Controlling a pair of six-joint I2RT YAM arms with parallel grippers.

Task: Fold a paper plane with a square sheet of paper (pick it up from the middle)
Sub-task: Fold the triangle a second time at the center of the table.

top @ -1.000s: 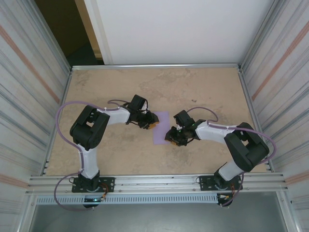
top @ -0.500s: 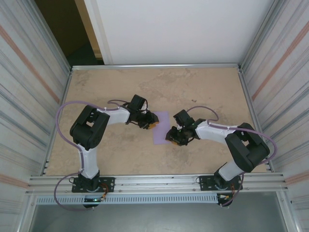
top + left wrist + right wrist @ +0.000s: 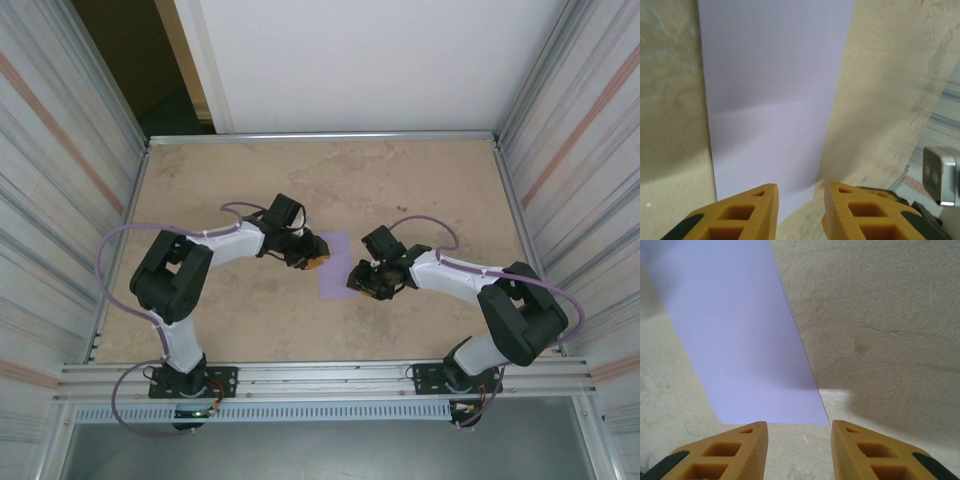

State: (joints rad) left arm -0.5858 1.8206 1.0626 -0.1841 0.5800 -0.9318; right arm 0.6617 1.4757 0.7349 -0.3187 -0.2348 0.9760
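Two claws flank the lavender square sheet of paper [image 3: 335, 262], which lies flat on the tabletop [image 3: 400, 190]: left claw [image 3: 316, 262] at its left edge, right claw [image 3: 356, 281] lower right. Left wrist view: jaws partly spread, gripping nothing, over the sheet's near corner. Right wrist view: jaws partly spread, empty, sheet just beyond the fingertips [image 3: 740, 445].

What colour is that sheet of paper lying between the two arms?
The paper is plain light purple, clearest in the left wrist view.
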